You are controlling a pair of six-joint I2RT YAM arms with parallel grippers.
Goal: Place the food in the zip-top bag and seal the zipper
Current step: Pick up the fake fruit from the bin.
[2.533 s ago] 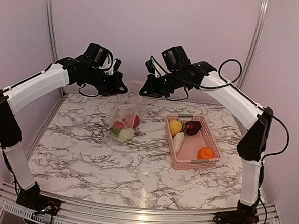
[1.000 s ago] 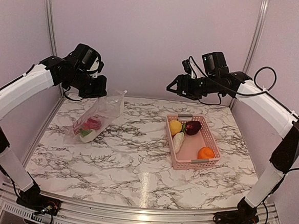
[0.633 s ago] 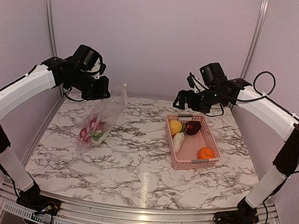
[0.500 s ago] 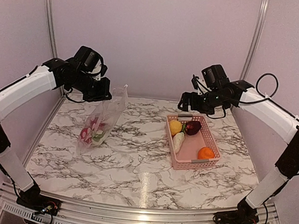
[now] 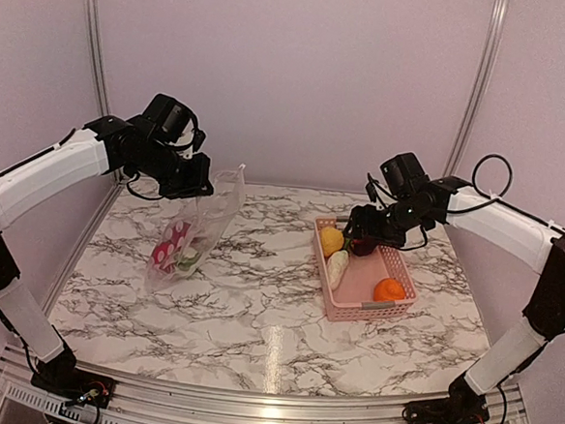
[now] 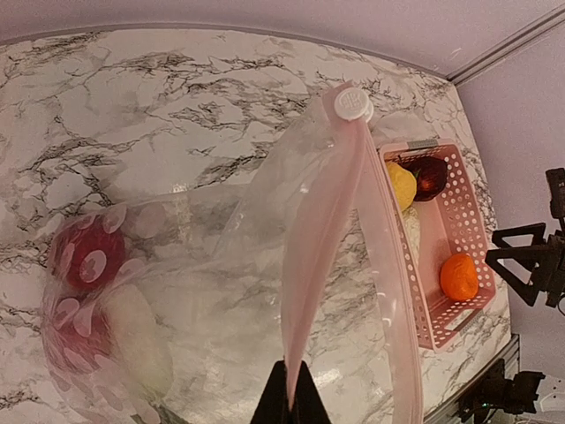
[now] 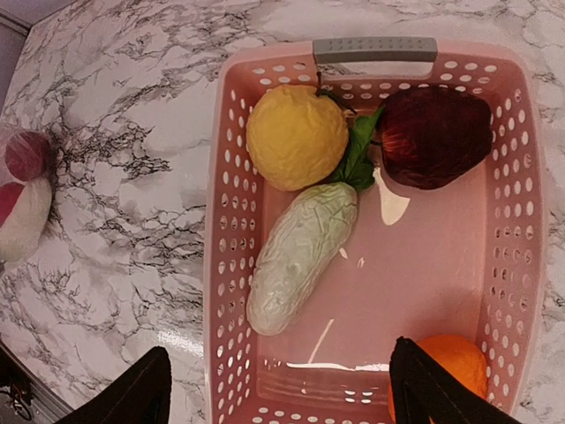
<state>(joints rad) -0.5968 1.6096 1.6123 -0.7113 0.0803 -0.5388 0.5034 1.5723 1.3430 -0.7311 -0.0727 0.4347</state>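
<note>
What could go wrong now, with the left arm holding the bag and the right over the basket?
1. The left pincer grips the zip-top bag only by its zipper edge; with food weighing the bottom, the thin plastic may slip out.
2. The zipper's two sides hang apart, but a dropped piece may miss.
3. The open right pincer hangs over the basket where yellow fruit, green leaf and maroon fruit crowd together; it may snag two.

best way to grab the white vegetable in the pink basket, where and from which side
Grip the white vegetable around its middle, straight down from above, closing across its narrow width. It lies flat and diagonal on the basket floor; its top end crowds the yellow fruit and leaf, but the middle looks free on both sides.
</note>
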